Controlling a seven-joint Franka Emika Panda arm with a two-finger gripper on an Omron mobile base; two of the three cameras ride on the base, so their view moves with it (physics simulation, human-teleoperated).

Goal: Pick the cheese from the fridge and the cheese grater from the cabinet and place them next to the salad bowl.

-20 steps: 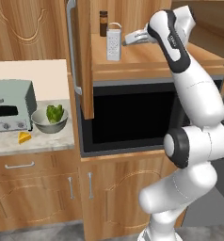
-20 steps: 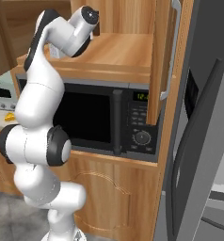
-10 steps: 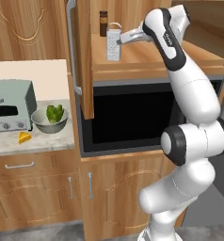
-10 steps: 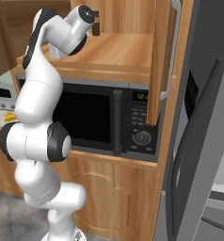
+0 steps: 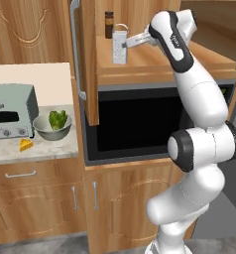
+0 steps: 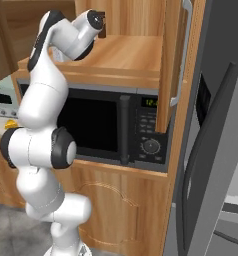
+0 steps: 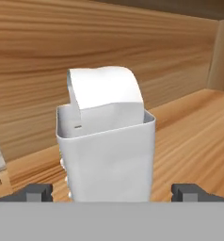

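Now, in the left base view, edging closer to the cheese grater (image 5: pixel 120 44) than a second ago, gripper (image 5: pixel 128 42) reaching into the open cabinet (image 5: pixel 85 59); closing in for the pick, judging by that. Cheese (image 5: pixel 25 145) already lying beside the salad bowl (image 5: pixel 52 127). Right base view: showing the fridge (image 6: pixel 216 150) open. Hand view: framing the grater between dark fingertips (image 7: pixel 36 192) spread wide apart, gripping nothing yet.
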